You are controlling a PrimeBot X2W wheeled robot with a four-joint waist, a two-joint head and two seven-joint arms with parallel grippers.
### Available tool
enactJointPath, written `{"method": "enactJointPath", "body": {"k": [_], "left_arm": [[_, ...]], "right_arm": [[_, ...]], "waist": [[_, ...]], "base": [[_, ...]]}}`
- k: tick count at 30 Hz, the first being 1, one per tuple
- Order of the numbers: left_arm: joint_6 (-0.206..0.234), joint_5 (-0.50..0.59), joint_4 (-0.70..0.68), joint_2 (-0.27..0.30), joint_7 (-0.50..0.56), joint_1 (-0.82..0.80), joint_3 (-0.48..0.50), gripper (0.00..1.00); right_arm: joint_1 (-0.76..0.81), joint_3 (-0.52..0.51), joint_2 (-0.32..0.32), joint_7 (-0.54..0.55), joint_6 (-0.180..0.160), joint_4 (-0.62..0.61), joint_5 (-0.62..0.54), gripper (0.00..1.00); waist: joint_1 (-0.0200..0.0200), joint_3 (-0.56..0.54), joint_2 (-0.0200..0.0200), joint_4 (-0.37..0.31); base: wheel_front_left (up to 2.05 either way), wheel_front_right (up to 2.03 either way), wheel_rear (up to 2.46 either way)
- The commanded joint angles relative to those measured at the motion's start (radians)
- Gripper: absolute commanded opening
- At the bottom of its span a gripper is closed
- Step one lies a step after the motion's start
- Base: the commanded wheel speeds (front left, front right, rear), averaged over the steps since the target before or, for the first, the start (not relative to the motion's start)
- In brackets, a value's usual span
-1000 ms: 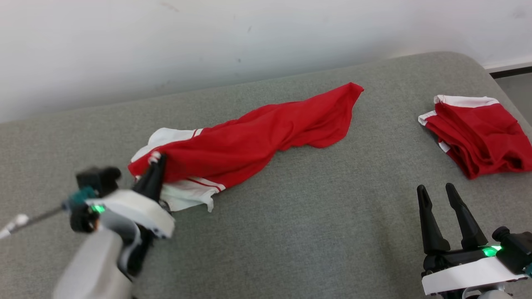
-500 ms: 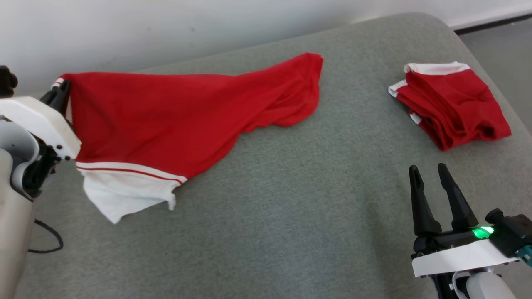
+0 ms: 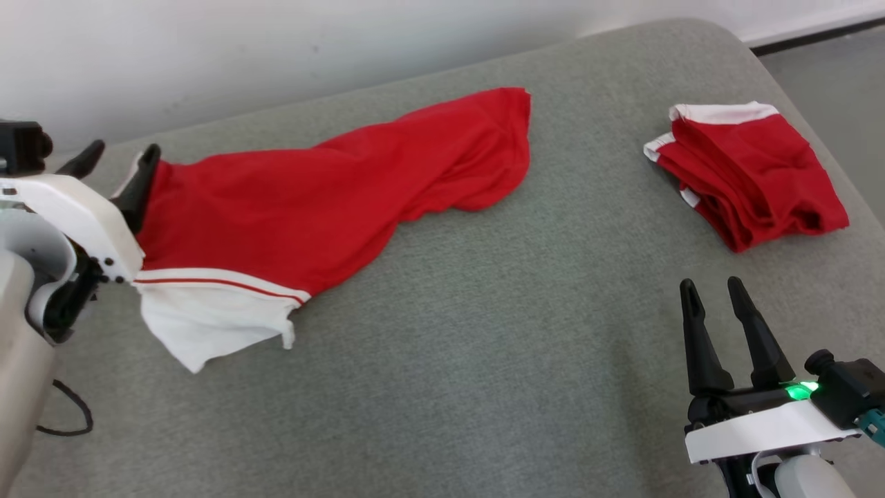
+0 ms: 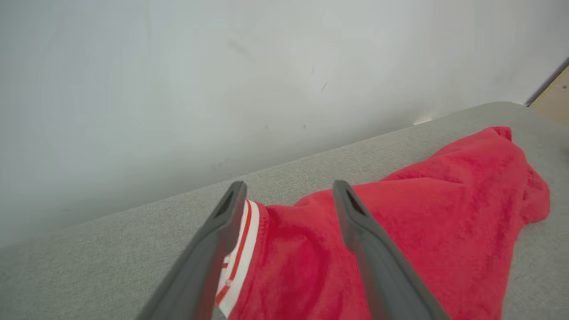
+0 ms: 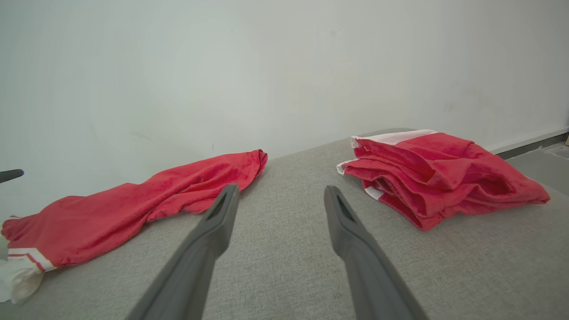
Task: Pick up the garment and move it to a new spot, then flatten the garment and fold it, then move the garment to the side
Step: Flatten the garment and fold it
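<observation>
Head view: the left gripper [image 3: 124, 147] is sitting at 9 o'clock, its arm running off the left edge and its white housing covering part of the garment [image 3: 332, 187]. The jaws are standing apart beside the cloth's upper corner; contact is hard to judge. The garment is lying stretched across the grey cushion [image 3: 484, 346] from 9 towards 12 o'clock, white striped hem trailing near 8. A folded red pile [image 3: 750, 173] is resting well apart at 2 o'clock. The right gripper [image 3: 710, 283] is idling at 5 o'clock, jaws apart over bare cushion, wrist cut off below. A dark cable [image 3: 69, 418] is looping at 8 o'clock, partly hidden. Left wrist view: the fingers are spreading wide, with the striped hem lying between them and the cloth running off the bottom edge. Right wrist view: the garment is lying at 9 o'clock, the pile at 2. Against half a second ago, the left jaws are no longer pinching the corner, and the once-taut cloth is sagging lower.
</observation>
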Motion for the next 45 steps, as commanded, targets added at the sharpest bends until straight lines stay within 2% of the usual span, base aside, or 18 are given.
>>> {"method": "enactJointPath", "body": {"k": [1, 8, 10, 18, 23, 28, 31, 36, 37, 38, 39, 40, 41, 45], "left_arm": [[0.002, -0.018, -0.012, 0.012, -0.019, -0.005, -0.012, 1.00], [0.003, -0.043, -0.063, -0.011, -0.072, 0.105, -0.040, 1.00], [0.019, -0.053, -0.081, -0.024, -0.067, 0.167, -0.051, 1.00], [0.180, -0.081, -0.159, -0.093, -0.039, 0.356, -0.066, 1.00], [0.244, -0.103, -0.151, -0.139, -0.014, 0.389, -0.067, 1.00], [0.233, -0.119, -0.103, -0.171, 0.011, 0.361, -0.077, 1.00], [0.241, -0.132, -0.054, -0.191, 0.070, 0.352, -0.093, 1.00], [0.204, -0.139, -0.014, -0.229, 0.124, 0.340, -0.127, 1.00], [0.196, -0.141, -0.008, -0.236, 0.132, 0.340, -0.135, 0.87], [0.190, -0.142, -0.003, -0.242, 0.137, 0.339, -0.140, 0.44], [0.187, -0.142, 0.000, -0.247, 0.136, 0.337, -0.143, 0.15], [0.187, -0.142, 0.000, -0.247, 0.136, 0.337, -0.143, 0.15], [0.182, -0.143, 0.003, -0.250, 0.130, 0.336, -0.145, 0.00], [0.179, -0.129, 0.001, -0.233, 0.104, 0.324, -0.140, 0.00]], "right_arm": [[0.012, -0.001, -0.012, -0.003, -0.002, 0.004, -0.007, 1.00], [0.042, 0.001, -0.023, -0.003, -0.002, 0.014, -0.015, 1.00], [0.052, -0.001, -0.027, -0.003, -0.002, 0.016, -0.015, 1.00], [0.064, -0.007, -0.038, -0.003, -0.002, 0.013, -0.012, 1.00], [0.056, 0.003, -0.045, -0.003, -0.002, 0.017, -0.013, 1.00], [0.044, 0.017, -0.050, -0.003, -0.002, 0.023, -0.014, 1.00], [0.040, 0.024, -0.052, -0.003, -0.002, 0.026, -0.010, 1.00], [0.039, 0.023, -0.049, -0.003, -0.002, 0.031, -0.004, 1.00], [0.040, 0.023, -0.048, -0.003, -0.002, 0.032, -0.005, 1.00], [0.040, 0.022, -0.047, -0.003, -0.002, 0.034, -0.006, 1.00], [0.042, 0.021, -0.046, -0.003, -0.002, 0.036, -0.007, 1.00], [0.042, 0.021, -0.046, -0.003, -0.002, 0.036, -0.007, 1.00], [0.046, 0.018, -0.045, -0.003, -0.002, 0.038, -0.009, 1.00], [0.059, 0.014, -0.042, -0.003, -0.002, 0.041, -0.012, 1.00]], "waist": [[0.0000, -0.034, 0.0000, 0.036], [0.0000, -0.101, 0.0000, 0.104], [0.0000, -0.111, 0.0000, 0.115], [0.0000, -0.114, 0.0000, 0.139], [0.0000, -0.109, 0.0000, 0.141], [0.0000, -0.105, 0.0000, 0.135], [0.0000, -0.101, 0.0000, 0.126], [0.0000, -0.098, 0.0000, 0.115], [0.0000, -0.099, 0.0000, 0.115], [0.0000, -0.101, 0.0000, 0.115], [0.0000, -0.105, 0.0000, 0.116], [0.0000, -0.105, 0.0000, 0.116], [0.0000, -0.110, 0.0000, 0.118], [0.0000, -0.133, 0.0000, 0.140]], "base": [[0.00, 0.00, 0.00], [0.00, 0.00, 0.00], [0.00, 0.00, 0.00], [0.00, 0.00, 0.00], [0.00, 0.00, 0.00], [0.00, 0.00, 0.00], [0.00, 0.00, 0.00], [0.00, 0.00, 0.00], [0.00, 0.00, 0.00], [0.00, 0.00, 0.00], [0.00, 0.00, 0.00], [0.00, 0.00, 0.00], [0.00, 0.00, 0.00], [0.00, 0.00, 0.00]]}}
